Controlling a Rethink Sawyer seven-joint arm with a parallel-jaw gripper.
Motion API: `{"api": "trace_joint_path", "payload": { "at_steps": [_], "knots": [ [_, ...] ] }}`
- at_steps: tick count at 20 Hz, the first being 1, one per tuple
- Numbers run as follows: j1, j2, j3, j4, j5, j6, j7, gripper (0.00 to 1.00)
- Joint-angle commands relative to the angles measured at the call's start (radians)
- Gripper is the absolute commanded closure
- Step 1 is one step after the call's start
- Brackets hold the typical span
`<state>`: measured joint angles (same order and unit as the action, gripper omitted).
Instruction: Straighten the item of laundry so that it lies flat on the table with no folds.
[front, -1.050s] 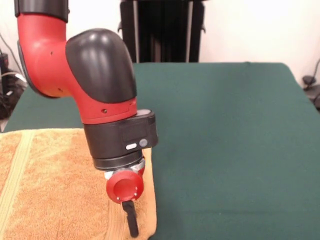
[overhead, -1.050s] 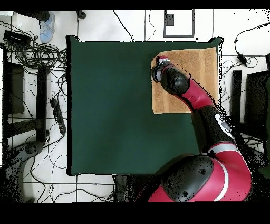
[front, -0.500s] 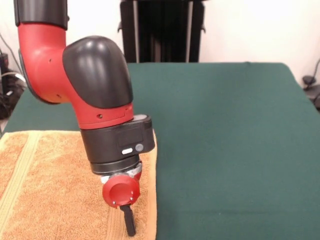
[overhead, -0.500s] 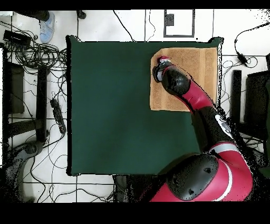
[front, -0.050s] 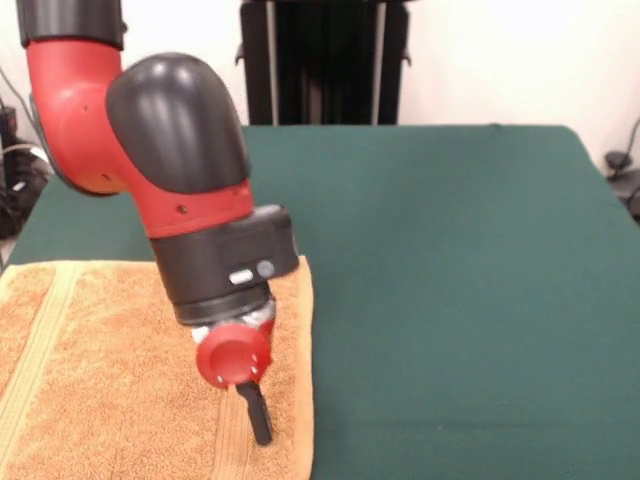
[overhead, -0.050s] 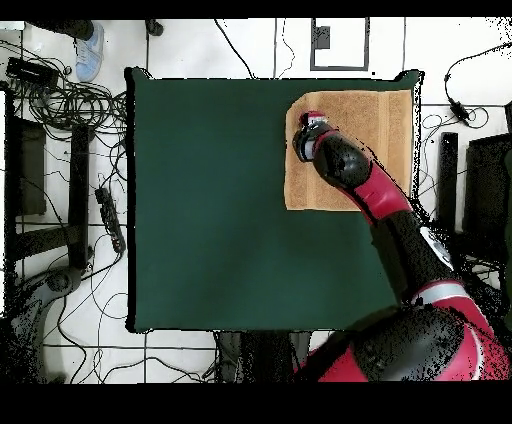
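A red and black robot arm reaches down over an orange-tan towel that lies at the near left of a dark green tabletop in the front view. The gripper points down at the towel close to its right edge, beside a ribbed band running near that edge. Only one dark finger shows below a round red cap, and the jaws are set to close, but it cannot be told whether they pinch any cloth.

Compared with a second ago, the arm has leaned and slid a little to the left in the front view, and the gripper tip sits slightly farther from the near edge of the picture. The towel's right edge, which sagged inward near the gripper a second ago, now runs straighter.

In the overhead view the towel occupies the upper right corner of the tabletop, its outline close to a clean rectangle, with the gripper near its left edge.

By my judgement the towel is nearly flat, and little smoothing remains. The part under the arm is hidden.
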<state>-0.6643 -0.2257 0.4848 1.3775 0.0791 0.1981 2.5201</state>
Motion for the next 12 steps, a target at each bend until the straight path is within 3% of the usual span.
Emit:
{"api": "trace_joint_path", "payload": {
  "at_steps": [1,4,12],
  "knots": [
    [-0.101,-0.103,0.214,0.257,-0.069,0.171,-0.122,1.00],
    [-0.132,-0.139,0.237,0.309,-0.079,0.200,-0.103,1.00],
    [-0.136,-0.169,0.271,0.418,-0.072,0.077,0.020,1.00]
  ]
}}
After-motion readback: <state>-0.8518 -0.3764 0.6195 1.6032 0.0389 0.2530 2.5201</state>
